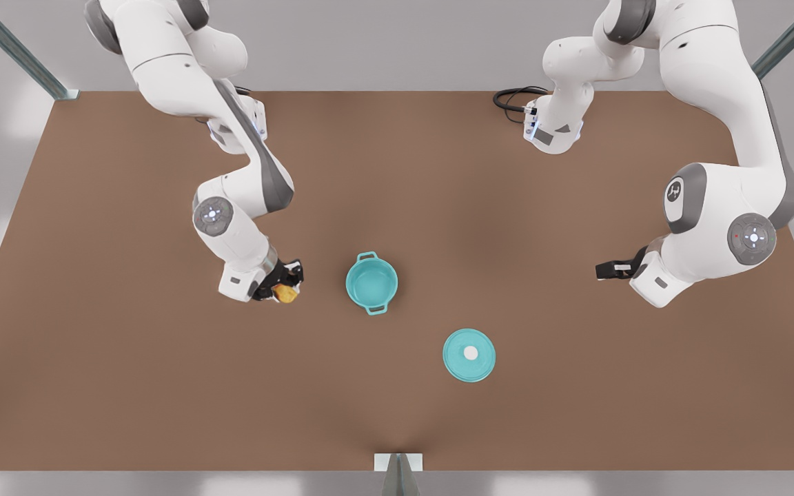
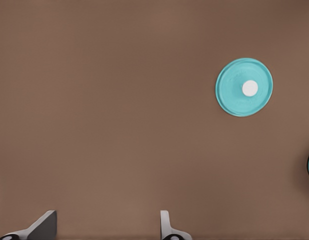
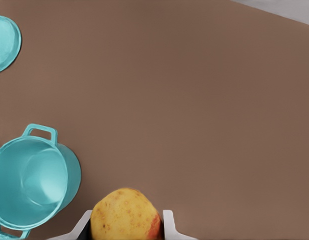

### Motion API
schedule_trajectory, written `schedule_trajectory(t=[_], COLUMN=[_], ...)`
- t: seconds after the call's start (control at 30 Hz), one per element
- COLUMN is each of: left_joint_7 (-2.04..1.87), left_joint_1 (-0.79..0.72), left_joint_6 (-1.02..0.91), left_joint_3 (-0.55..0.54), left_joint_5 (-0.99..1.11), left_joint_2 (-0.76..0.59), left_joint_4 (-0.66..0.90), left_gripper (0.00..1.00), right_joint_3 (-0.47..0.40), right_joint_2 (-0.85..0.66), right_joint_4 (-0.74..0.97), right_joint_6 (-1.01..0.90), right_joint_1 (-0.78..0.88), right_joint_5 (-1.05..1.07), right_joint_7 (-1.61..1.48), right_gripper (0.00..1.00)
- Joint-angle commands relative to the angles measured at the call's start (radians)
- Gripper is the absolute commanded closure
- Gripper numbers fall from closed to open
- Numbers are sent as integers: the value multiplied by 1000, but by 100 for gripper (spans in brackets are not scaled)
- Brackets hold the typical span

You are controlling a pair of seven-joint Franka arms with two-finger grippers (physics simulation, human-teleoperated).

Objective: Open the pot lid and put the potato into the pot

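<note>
The teal pot (image 1: 350, 284) stands open near the table's middle, its inside bare. The pot lid (image 1: 469, 355), a flat teal disc with a white knob, lies on the table in front of the pot and toward the front view's right. On the front view's left, my right gripper (image 1: 287, 289) is shut on the yellow potato (image 1: 288, 295), a short way beside the pot. The right wrist view shows the potato (image 3: 125, 215) between the fingers, with the pot (image 3: 69, 170) close by. My left gripper (image 1: 607, 270) waits open on the front view's right, its fingers (image 2: 167, 227) holding nothing and the lid (image 2: 244, 87) beyond them.
The brown table (image 1: 128, 386) has bare room on all sides of the pot and lid. A small grey bracket (image 1: 398, 463) sits at the front edge. Black cables (image 1: 511, 100) hang by the far arm base.
</note>
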Motion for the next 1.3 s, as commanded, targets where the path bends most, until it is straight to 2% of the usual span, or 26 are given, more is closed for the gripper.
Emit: schedule_trajectory(t=[0.0, 0.17, 0.27, 0.43, 0.9, 0.93, 0.97, 1.0, 1.1, 1.13, 1.17, 1.23, 1.27], left_joint_7=[35, 35, 35, 34, 89, 84, 83, 83, 81, 81, 81, 81, 81], left_joint_1=[0, 0, 0, -1, 0, 0, -2, -2, -2, -2, -2, -2, -2], left_joint_6=[-1, -1, -1, -1, 1, 1, 1, 1, 1, 1, 1, 1, 1], left_joint_3=[0, -3, 0, -3, -3, -3, -3, -3, -3, -3, -3, -3, -3], left_joint_5=[1, 1, 1, 1, 1, 1, 1, 2, 2, 2, 2, 2, 2], left_joint_2=[-1, 0, 0, 0, -3, -3, -3, -3, -3, -3, -1, -3, -3], left_joint_4=[0, 0, 0, 2, 9, 9, 9, 9, 9, 9, 9, 9, 9], left_gripper=[0, 0, 0, 0, 0, 0, 0, 0, 0, 0, 0, 0, 0], right_joint_3=[0, 0, -1, -1, 2, 2, 2, 2, -6, -9, -13, -35, -35], right_joint_2=[35, 176, 248, 332, 322, 322, 322, 322, 317, 274, 225, 84, 58], right_joint_4=[51, 181, 210, 253, 226, 226, 226, 226, 227, 227, 229, 230, 229], right_joint_6=[-68, -52, -2, 44, 37, 38, 38, 40, 40, 31, -57, -334, -351], right_joint_1=[43, 144, 196, 242, 273, 273, 273, 273, 262, 190, 98, -77, -159], right_joint_5=[-19, -20, -128, -128, -128, -128, -128, -128, -128, -128, -131, -292, -292], right_joint_7=[189, 297, 419, 482, 521, 521, 522, 524, 507, 412, 289, 90, -30], right_gripper=[50, 50, 50, 50, 47, 31, 11, 4, 2, 0, 0, 0, 0])
